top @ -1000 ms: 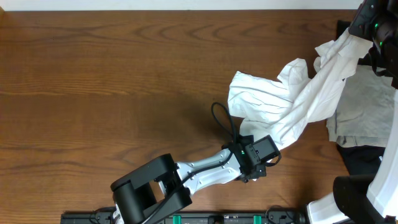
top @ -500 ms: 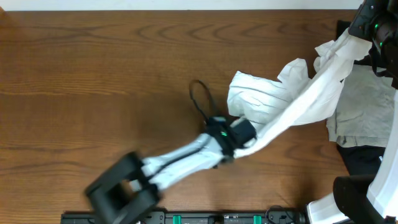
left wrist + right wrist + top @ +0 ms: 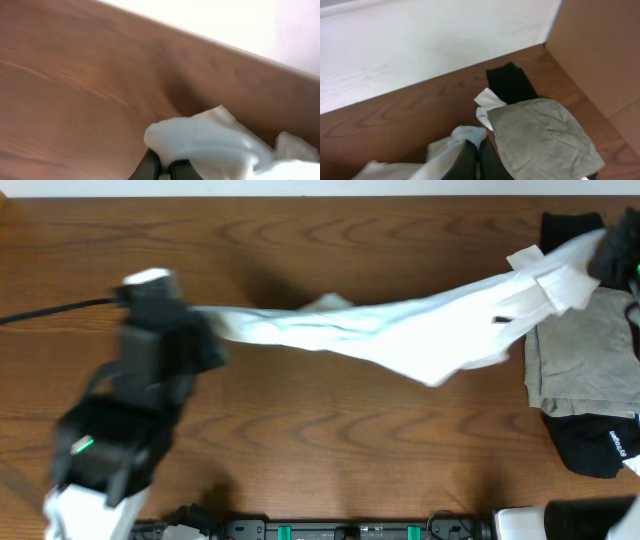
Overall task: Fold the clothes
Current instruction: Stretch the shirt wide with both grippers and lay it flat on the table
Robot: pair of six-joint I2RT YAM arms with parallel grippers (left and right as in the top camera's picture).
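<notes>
Overhead view of a wooden table [image 3: 300, 440] with two robot arms. At far left, blurred with motion, the left gripper [image 3: 165, 169] is clamped on one end of a white T-shirt [image 3: 400, 330]; its wrist view shows a bunched wad of white cloth pinched between the dark fingers. From that gripper the shirt runs rightward as a long, twisted band, apparently lifted off the wood, since a shadow lies beneath it. At far right, the right gripper [image 3: 477, 159] is closed on the shirt's other end. Just beside and below that gripper lies a grey-beige garment [image 3: 580, 355], flat. Black cloth [image 3: 590, 445] shows on the grey piece's near side, and more beyond the gripper.

The step in hand looks like stretching the shirt out between both grippers, before any fold. The next move likely calls for lowering it flat with even tension, so the twist opens.

Count: two grippers, one white T-shirt, one grey-beige garment, and black cloth in two patches; whether that is one garment or two cannot be told.
</notes>
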